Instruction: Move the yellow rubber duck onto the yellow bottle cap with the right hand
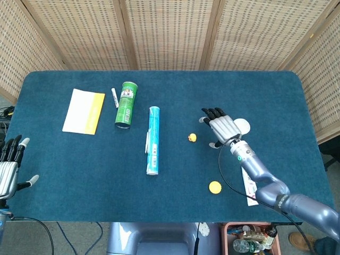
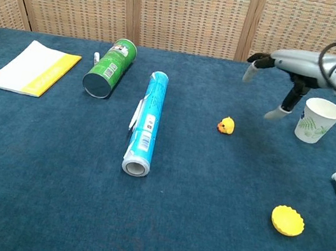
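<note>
The small yellow rubber duck [image 1: 192,138] is sitting on the blue cloth, left of the right hand [image 1: 223,127], whose spread fingers are grasping nothing. The left hand [image 1: 9,169] is also lying open. In the chest view, the white paper cup [image 2: 318,121] is standing close behind; a wide swing could be knocking it. The round yellow bottle cap [image 2: 287,220] is lying nearer the front edge.

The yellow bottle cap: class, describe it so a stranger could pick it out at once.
Start at the blue table and go to its near edge on the robot's right. Left of the toothpaste tube lies the yellow bottle cap: a flat disc with a scalloped rim, larger and flatter than the duck.
</note>
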